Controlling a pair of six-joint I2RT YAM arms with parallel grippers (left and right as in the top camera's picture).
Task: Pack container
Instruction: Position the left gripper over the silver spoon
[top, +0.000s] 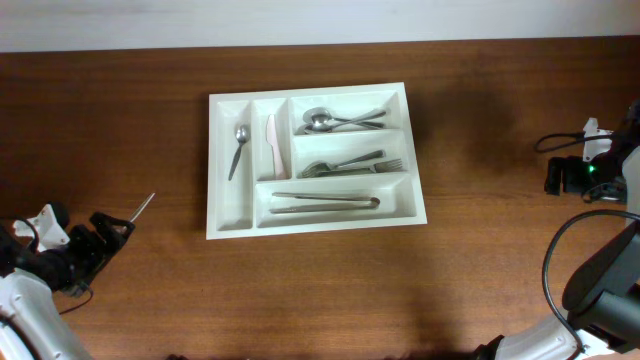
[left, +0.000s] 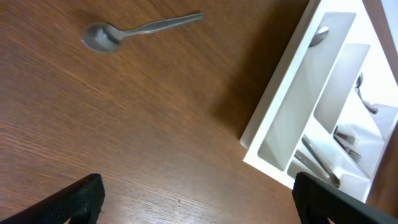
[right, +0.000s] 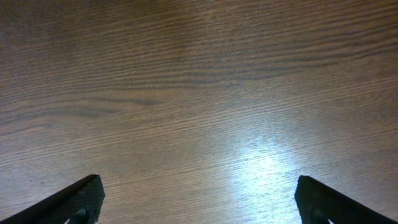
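Observation:
The container (top: 232, 205), a white cutlery tray, lies mid-table. It holds a spoon (top: 238, 148), a white knife (top: 270, 145), more spoons (top: 335, 121), forks (top: 350, 165) and long utensils (top: 325, 202). A loose metal spoon (top: 144, 206) lies on the wood left of the tray. In the left wrist view this spoon (left: 137, 30) is at the top and the container (left: 292, 106) at the right. My left gripper (top: 110, 240) (left: 199, 202) is open and empty, just short of the loose spoon. My right gripper (top: 553, 176) (right: 199, 199) is open over bare wood at the far right.
The brown wooden table (top: 480, 260) stretches around the tray. Its far edge meets a pale wall at the top of the overhead view. Black cables (top: 560, 270) loop by the right arm.

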